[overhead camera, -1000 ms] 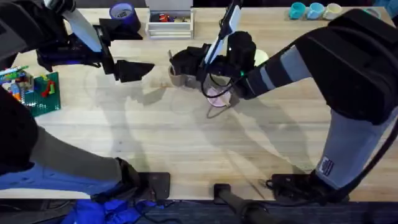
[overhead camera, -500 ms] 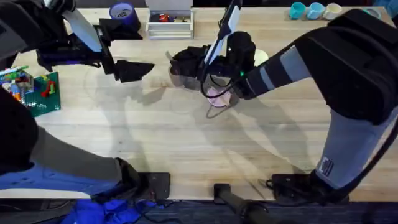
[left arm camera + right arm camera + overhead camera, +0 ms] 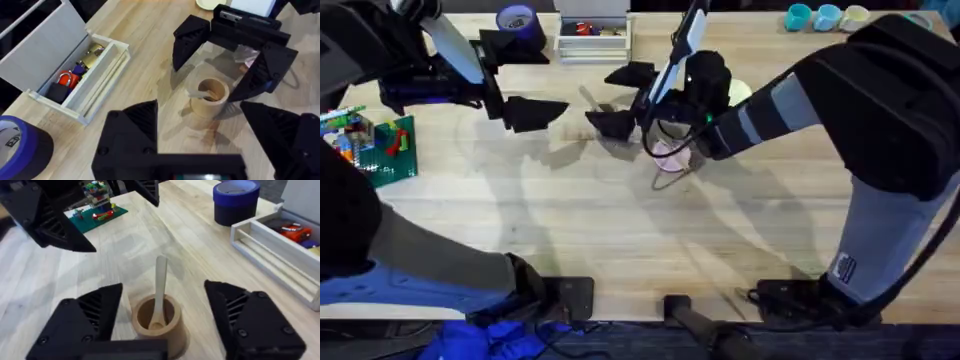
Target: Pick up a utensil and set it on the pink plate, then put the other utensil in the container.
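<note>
The brown container (image 3: 156, 324) stands upright on the table with the wooden spoon (image 3: 160, 287) upright inside it, handle up. My right gripper (image 3: 162, 297) hangs open over it, one finger on either side and nothing between them. From overhead the right gripper (image 3: 616, 99) is at table centre-back, with the spoon handle (image 3: 588, 97) beside it. The pink plate (image 3: 670, 156) lies just to the right, mostly under the right arm. The fork is hidden. My left gripper (image 3: 534, 111) is open and empty, left of the container (image 3: 208, 98).
At the back stand a roll of blue tape (image 3: 517, 20) and a white tray (image 3: 592, 38) with small items. A green brick plate (image 3: 375, 146) lies at far left. A pale yellow-green plate (image 3: 738, 92) sits behind the right wrist. Teal cups (image 3: 815, 15) are back right.
My right gripper has opened over the container and let go of the spoon, which now stands in the cup. The left arm has stayed still.
</note>
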